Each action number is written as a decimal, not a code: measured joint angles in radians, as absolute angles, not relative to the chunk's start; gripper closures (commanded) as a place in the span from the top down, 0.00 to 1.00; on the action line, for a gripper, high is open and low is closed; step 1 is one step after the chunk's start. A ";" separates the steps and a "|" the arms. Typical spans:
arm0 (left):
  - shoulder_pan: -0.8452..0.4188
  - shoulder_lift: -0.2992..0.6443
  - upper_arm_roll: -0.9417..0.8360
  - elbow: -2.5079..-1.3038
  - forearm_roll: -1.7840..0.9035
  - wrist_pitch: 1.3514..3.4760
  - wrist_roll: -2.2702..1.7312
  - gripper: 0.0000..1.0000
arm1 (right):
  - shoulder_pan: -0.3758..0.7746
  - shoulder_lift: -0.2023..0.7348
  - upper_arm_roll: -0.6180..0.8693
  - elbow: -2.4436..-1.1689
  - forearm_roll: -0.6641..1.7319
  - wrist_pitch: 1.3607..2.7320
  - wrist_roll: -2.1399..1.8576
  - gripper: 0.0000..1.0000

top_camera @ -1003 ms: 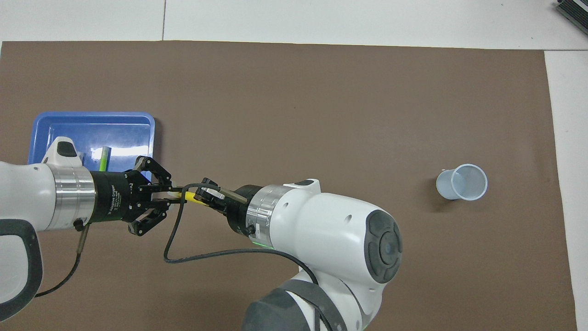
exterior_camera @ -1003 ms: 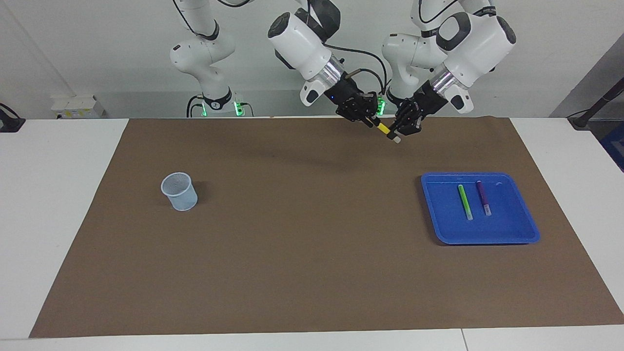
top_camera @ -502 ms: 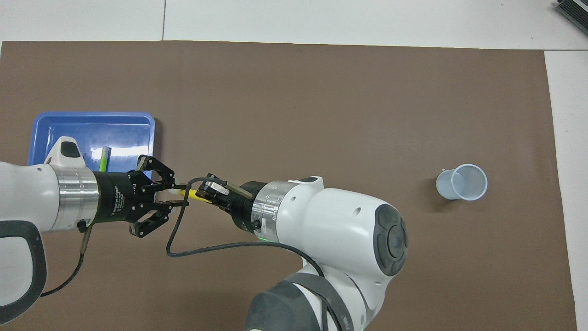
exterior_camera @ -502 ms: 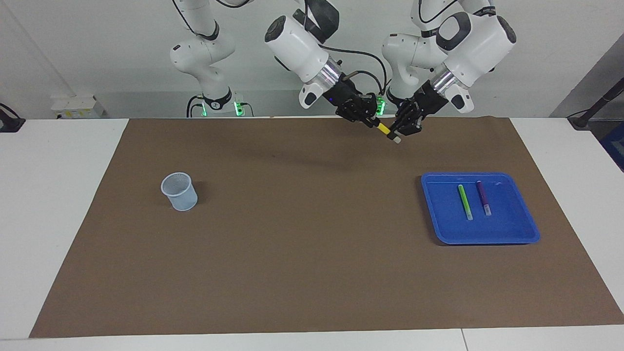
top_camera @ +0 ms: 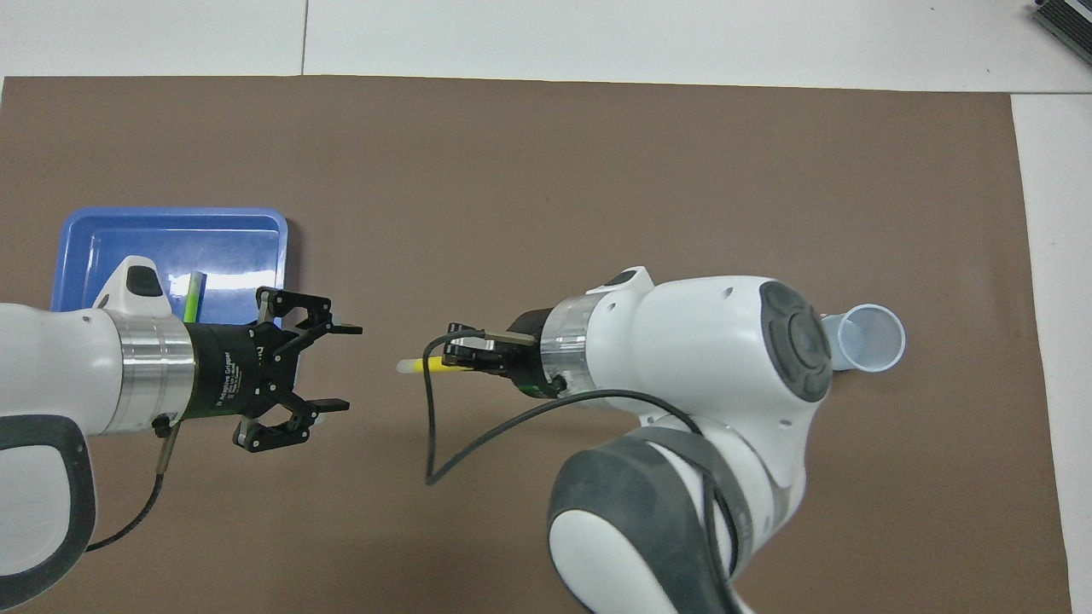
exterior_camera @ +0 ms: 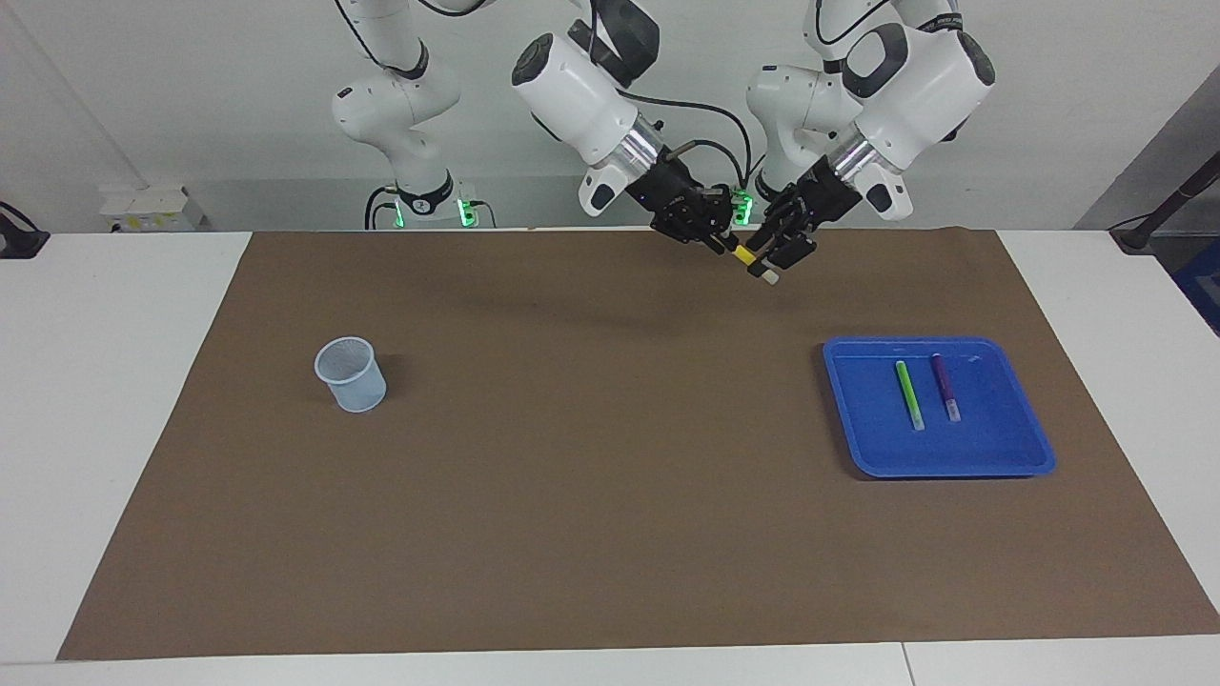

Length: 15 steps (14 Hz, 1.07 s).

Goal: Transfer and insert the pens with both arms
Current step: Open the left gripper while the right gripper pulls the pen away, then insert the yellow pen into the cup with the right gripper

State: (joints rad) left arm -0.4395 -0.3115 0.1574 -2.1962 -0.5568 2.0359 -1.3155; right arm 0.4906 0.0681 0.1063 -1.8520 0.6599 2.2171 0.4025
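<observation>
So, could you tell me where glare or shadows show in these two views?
Overhead view: a white glare streak lies across the blue tray floor beside the green pen. Facing view: a soft shadow falls on the brown mat under the raised grippers, and the cup casts a small one.

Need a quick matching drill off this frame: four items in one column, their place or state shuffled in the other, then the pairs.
Items:
1. yellow pen
2. green pen
3. left gripper
4. cup

Places or states:
A. open, holding nothing, over the mat
B. lying in the blue tray beside the purple pen
C. held in the shut right gripper
D. standing on the mat toward the right arm's end of the table

Pairs: 1-C, 2-B, 3-A, 4-D
</observation>
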 measured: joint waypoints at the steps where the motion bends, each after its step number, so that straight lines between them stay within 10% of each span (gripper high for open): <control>1: -0.438 -0.313 0.159 -2.197 -0.556 2.035 -1.276 0.76 | 0.457 0.057 0.105 -1.849 0.607 2.148 0.349 0.00; 8: -0.328 -0.325 0.169 -2.204 -0.360 1.891 -0.642 0.71 | 0.297 -0.047 0.104 -1.843 0.302 1.787 -0.068 0.00; 15: -0.221 -0.330 0.172 -2.206 -0.140 1.856 -0.138 0.66 | 0.155 -0.053 0.100 -1.846 -0.074 1.719 -0.698 0.00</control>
